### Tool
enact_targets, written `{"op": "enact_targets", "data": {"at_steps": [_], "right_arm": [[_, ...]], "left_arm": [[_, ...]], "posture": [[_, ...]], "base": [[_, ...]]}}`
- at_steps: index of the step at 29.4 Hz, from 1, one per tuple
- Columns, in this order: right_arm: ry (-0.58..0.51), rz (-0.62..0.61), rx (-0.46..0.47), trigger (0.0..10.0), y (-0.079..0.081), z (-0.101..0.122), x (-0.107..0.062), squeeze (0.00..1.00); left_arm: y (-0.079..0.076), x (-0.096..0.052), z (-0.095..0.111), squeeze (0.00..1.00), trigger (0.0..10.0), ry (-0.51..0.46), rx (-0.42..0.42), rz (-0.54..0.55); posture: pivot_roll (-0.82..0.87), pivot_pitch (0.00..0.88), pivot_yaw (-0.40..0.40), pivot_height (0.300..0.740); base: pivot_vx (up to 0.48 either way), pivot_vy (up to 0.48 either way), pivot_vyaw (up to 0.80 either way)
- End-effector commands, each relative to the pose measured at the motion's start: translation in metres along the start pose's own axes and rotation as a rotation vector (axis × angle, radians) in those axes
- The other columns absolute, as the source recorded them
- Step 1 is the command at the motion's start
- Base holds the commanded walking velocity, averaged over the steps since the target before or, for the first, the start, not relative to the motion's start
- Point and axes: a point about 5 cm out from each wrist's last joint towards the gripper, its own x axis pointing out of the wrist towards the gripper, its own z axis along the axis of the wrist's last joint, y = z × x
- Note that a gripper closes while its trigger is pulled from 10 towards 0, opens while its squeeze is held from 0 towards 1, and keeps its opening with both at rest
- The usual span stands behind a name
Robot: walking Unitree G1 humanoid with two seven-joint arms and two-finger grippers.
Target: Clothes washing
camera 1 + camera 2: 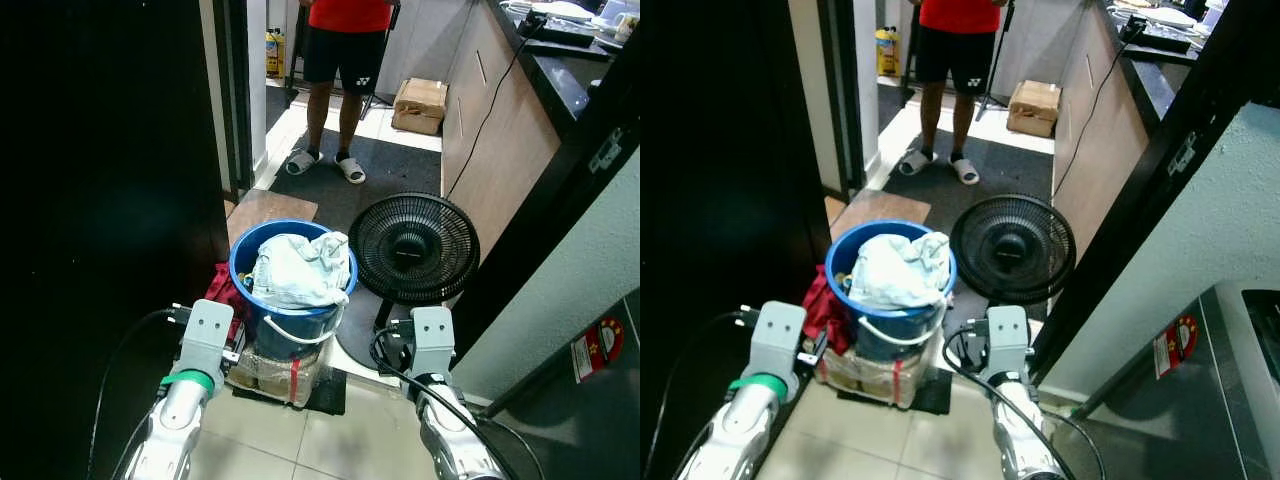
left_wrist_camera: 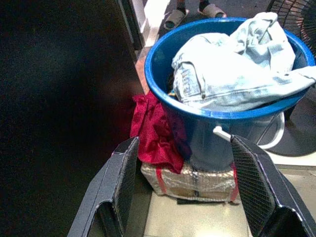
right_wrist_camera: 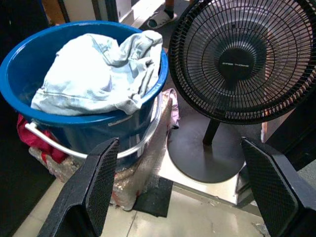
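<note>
The left pincer (image 2: 182,197) stands wide, its two black fingers (image 2: 121,187) spread and gripping nothing, and it hangs low just short of the blue bucket (image 1: 290,325). Straight ahead of it a red cloth (image 2: 155,133) drapes down the bucket's near side onto a wrapped parcel (image 2: 190,180) on which the bucket sits. The right pincer (image 3: 180,197) is likewise wide and empty, held near the bucket's other flank; between its fingers lie the bucket's white handle (image 3: 74,148), hanging down the wall, and the round base of a black fan (image 1: 414,247) that stands just beside the bucket.

Inside the bucket, heaped above the rim, is a pale denim garment (image 1: 298,268), the laundry the task concerns. Beyond bucket and fan, well apart from both pincers, a person (image 1: 340,60) in a red shirt, dark shorts and sandals stands on a dark mat, with a cardboard box (image 1: 421,104) near the wooden cabinet farther on.

The step in hand looks like the approach to the laundry: both arms flank the bucket and nothing is yet grasped. The next move probably calls for either closing on the bucket from both sides, or reaching up and over the rim for the denim. The loose red cloth could snag, and the fan leaves the right arm little room.
</note>
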Motion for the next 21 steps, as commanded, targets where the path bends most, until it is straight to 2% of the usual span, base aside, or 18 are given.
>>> {"op": "enact_targets", "data": {"at_steps": [1,7,12,13,15,18,21], "right_arm": [[0.021,-0.02,0.008,10.0,-0.002,-0.008,-0.004,0.0],[-0.056,-0.058,0.0,10.0,-0.008,0.008,-0.003,0.0],[-0.08,-0.103,0.028,10.0,-0.009,0.01,-0.003,0.0],[-0.087,-0.076,0.024,10.0,-0.003,0.011,-0.002,0.0],[-0.087,-0.076,0.024,10.0,-0.003,0.011,-0.002,0.0],[-0.088,-0.017,-0.021,10.0,0.004,0.013,0.001,0.0],[-0.084,0.002,-0.063,10.0,0.002,0.012,0.001,0.0]], "left_arm": [[-0.003,-0.001,-0.004,0.0,10.0,0.012,0.011,-0.02],[0.003,0.013,0.01,0.0,10.0,-0.032,0.067,-0.072],[0.005,0.021,0.013,0.0,10.0,-0.037,0.095,-0.103],[0.006,0.024,0.017,0.0,10.0,-0.051,0.091,-0.091],[0.006,0.024,0.017,0.0,10.0,-0.051,0.091,-0.091],[0.01,0.028,0.024,0.0,10.0,-0.075,0.076,-0.051],[0.008,0.025,0.023,0.0,10.0,-0.081,0.061,-0.038]], "posture": [[0.12,0.007,0.035,0.74],[0.05,0.038,0.12,0.74],[0.04,0.007,0.114,0.74],[0.06,0.0,0.082,0.74],[0.06,0.0,0.082,0.74],[0.08,0.0,0.066,0.74],[0.07,0.0,0.048,0.74]], "base": [[0.0,0.0,0.0],[0.0,0.0,0.0],[0.0,0.0,0.0],[0.0,0.0,0.0],[0.0,0.0,0.0],[0.0,0.0,0.0],[0.33,0.0,0.0]]}}
